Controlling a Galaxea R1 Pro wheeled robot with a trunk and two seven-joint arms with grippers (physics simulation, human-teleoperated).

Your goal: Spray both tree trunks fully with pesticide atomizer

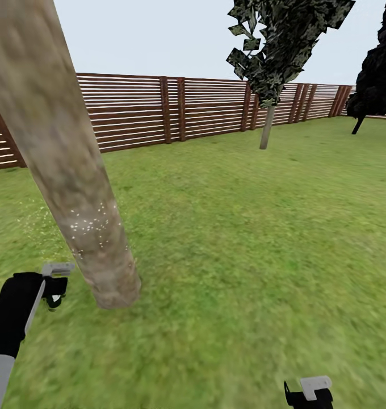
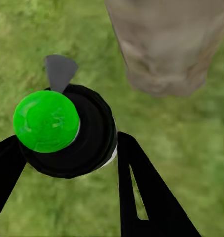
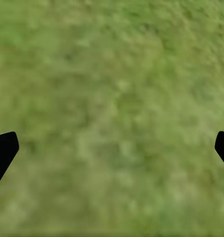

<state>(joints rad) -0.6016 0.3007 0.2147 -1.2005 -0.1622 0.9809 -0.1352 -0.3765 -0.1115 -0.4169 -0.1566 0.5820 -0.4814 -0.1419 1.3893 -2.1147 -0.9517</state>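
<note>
Your left hand (image 1: 52,284) sits low over the grass (image 1: 233,238), just beside the base of the near tree trunk (image 1: 68,170) that leans across the left of the head view. In the left wrist view that hand (image 2: 67,163) is clenched on the pesticide atomizer (image 2: 67,131) — here it reads as a black round body with a bright green cap and a grey nozzle, with a dark finger on either side of it. The nozzle points toward the trunk (image 2: 168,44), whose foot meets the grass close ahead.

White specks of pesticide (image 1: 91,224) dot the lower trunk, and a faint scatter of them hangs over the grass toward the left edge of the lawn.

Your right hand (image 1: 309,393) hangs at the bottom edge of the head view, well apart from the trunk. Its wrist view shows its fingertips (image 3: 3,150) spread wide with bare grass between them — it is released and empty.

The second tree (image 1: 267,122) stands far off near the brown slat fence (image 1: 176,108), with a dark cypress-like tree (image 1: 374,79) at the far right corner of the lawn.
</note>
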